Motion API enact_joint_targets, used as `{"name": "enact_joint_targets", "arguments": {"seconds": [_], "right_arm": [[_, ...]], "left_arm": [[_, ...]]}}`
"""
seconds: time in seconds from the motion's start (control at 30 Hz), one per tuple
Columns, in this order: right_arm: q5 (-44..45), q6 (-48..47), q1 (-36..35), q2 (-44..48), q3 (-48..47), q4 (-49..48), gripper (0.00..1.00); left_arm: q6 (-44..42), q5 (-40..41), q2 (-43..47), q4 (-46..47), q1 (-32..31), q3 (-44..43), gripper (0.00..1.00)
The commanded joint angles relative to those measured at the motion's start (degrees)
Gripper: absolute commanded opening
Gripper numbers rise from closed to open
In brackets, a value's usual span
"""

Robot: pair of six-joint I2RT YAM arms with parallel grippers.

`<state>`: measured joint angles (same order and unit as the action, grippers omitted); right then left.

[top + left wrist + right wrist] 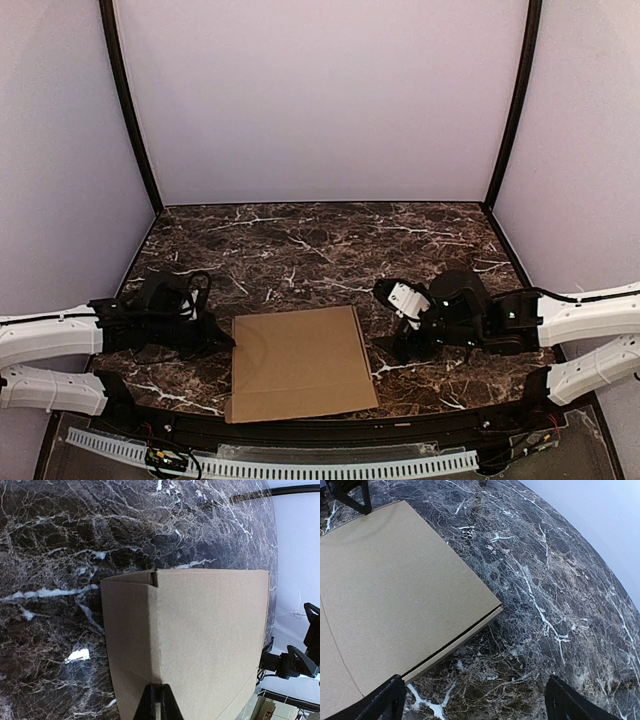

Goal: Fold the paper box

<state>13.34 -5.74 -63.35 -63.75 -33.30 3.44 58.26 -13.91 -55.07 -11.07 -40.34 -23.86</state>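
Observation:
The paper box is folded into a shallow brown cardboard mailer with its lid down, lying flat at the table's near middle. My left gripper is shut, and its tips touch the box's left edge, where side wall and lid meet. The box covers the centre and lower right of the left wrist view. My right gripper is open and empty, low over the table just right of the box. In the right wrist view its fingers straddle bare marble beside the box's right wall.
The dark marble table has white walls at the back and both sides. A black rail and perforated strip run along the near edge. The box's near-left corner reaches that near edge.

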Motion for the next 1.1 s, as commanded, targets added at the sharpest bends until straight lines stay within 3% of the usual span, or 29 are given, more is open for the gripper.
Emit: {"name": "enact_joint_targets", "arguments": {"seconds": [0.0,0.43,0.7,1.07], "right_arm": [[0.8,4.7,0.5,-1.4,-1.5,1.0,0.94],[-1.5,5.1,1.5,-2.3,-1.6,-1.8,0.91],[-9.0,14.0,5.8,-6.4,-1.7,-6.5,0.98],[-23.9,21.6,12.5,-13.8,-0.4,-18.4,0.99]], "left_arm": [[-2.6,0.8,0.9,-1.9,0.2,-3.6,0.01],[-6.7,1.3,3.2,-8.2,0.2,-11.4,0.01],[-7.9,1.7,3.3,-8.8,0.2,-10.4,0.01],[-12.7,1.4,4.2,-4.4,0.2,-6.1,0.01]]}}
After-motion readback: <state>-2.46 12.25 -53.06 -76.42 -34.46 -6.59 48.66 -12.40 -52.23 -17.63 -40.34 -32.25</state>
